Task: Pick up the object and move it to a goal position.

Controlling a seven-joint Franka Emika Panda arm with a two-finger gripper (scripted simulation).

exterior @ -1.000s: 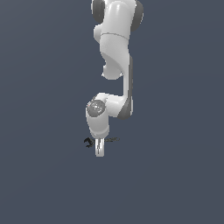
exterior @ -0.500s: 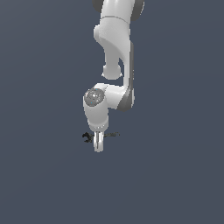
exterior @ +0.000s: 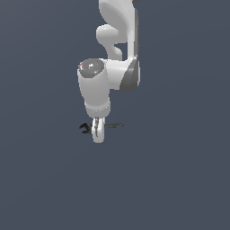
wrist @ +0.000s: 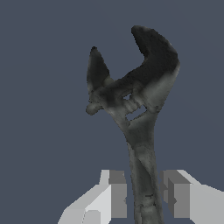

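Note:
The wrench (exterior: 85, 128) is small, thin and dark grey-black. It lies crosswise in my gripper (exterior: 97, 136), its open jaw sticking out to the exterior view's left and its slim handle (exterior: 115, 126) to the right. In the wrist view the wrench (wrist: 139, 98) shows large, its open jaw pointing away from the camera. Its handle runs between my two fingers (wrist: 116, 192), and my gripper (wrist: 144, 197) is shut on it. The gripper points down from the white arm.
The ground (exterior: 179, 179) is a plain dark grey-blue surface with nothing else showing on it. The white arm (exterior: 117, 40) rises above the gripper to the upper edge of the exterior view.
The gripper and the wrench have moved together, upward in the exterior view and slightly to its left. The arm's wrist now looks larger and nearer the camera.

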